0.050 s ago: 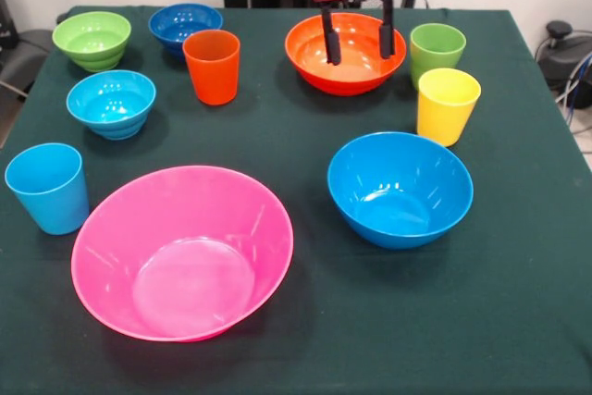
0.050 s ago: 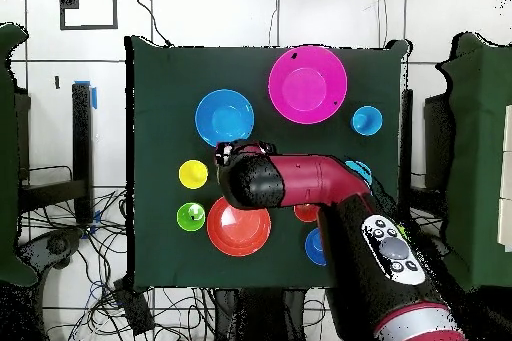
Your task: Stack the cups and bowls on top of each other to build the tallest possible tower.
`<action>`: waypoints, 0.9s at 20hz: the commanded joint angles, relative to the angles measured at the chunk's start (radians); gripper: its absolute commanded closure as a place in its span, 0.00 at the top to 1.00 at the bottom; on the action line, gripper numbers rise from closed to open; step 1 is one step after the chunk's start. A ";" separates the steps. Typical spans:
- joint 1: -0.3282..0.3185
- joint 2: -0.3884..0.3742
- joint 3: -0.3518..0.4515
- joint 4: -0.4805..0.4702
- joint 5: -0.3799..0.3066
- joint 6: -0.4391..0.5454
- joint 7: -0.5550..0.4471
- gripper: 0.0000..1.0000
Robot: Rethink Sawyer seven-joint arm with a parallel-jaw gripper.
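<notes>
My gripper (image 1: 358,36) hangs open over the gap between the large orange bowl (image 1: 356,78) at the back and the large blue bowl, with nothing between its black fingers (image 1: 330,39). The pink bowl (image 1: 182,252) sits front left and the large blue bowl (image 1: 400,188) front right. The green cup (image 1: 437,51) and yellow cup (image 1: 448,105) stand to the right of the orange bowl, and the orange cup (image 1: 212,66) to its left. At the left are the light blue cup (image 1: 48,188) and the small light blue (image 1: 111,104), green (image 1: 92,40) and dark blue (image 1: 185,25) bowls. No tower is in view: every piece stands alone.
A dark green cloth (image 1: 305,339) covers the table. In the overhead view the red arm (image 2: 300,182) reaches across the table and hides parts of the orange cup and three small bowls. Cables lie on the floor around the table (image 2: 100,257).
</notes>
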 commanded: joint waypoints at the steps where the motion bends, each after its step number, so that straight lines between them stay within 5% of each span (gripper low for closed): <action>1: -0.021 0.007 0.053 0.051 -0.084 0.072 -0.078 1.00; 11: -0.064 0.054 0.038 0.051 -0.204 0.013 -0.122 1.00; 18: -0.076 0.030 0.024 0.140 -0.266 -0.093 -0.018 1.00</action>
